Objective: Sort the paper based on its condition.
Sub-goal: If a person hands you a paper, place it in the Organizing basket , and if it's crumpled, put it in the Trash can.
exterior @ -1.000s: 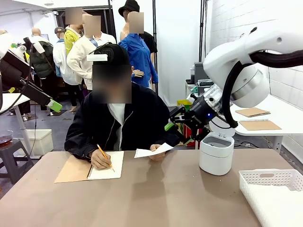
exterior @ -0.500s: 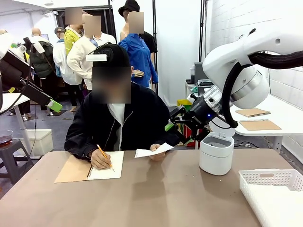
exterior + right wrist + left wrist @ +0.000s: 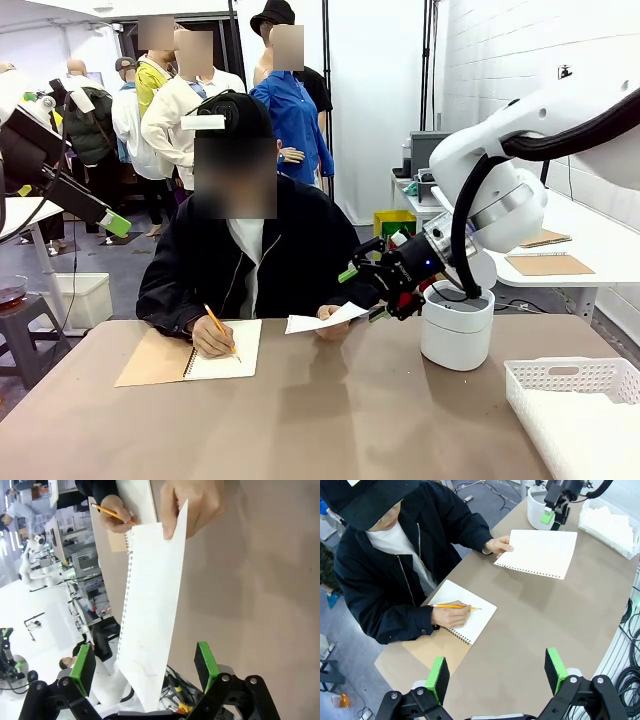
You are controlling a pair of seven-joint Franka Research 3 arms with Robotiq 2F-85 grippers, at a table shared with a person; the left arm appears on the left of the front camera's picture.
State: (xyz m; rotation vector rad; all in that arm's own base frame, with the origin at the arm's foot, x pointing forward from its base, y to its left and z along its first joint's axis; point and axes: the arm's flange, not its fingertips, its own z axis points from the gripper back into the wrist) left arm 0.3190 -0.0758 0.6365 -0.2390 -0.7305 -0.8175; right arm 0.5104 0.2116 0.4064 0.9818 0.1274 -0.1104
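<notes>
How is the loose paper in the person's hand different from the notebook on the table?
The loose paper is one sheet held up off the table; the notebook lies flat on it. The paper is free, with little holes along one edge; the notebook is bound by a spiral with a brown cover. Both show white pages.

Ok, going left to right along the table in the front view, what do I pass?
Open notebook → loose paper sheet held in the person's hand → white round bin → white basket at the right edge.
</notes>
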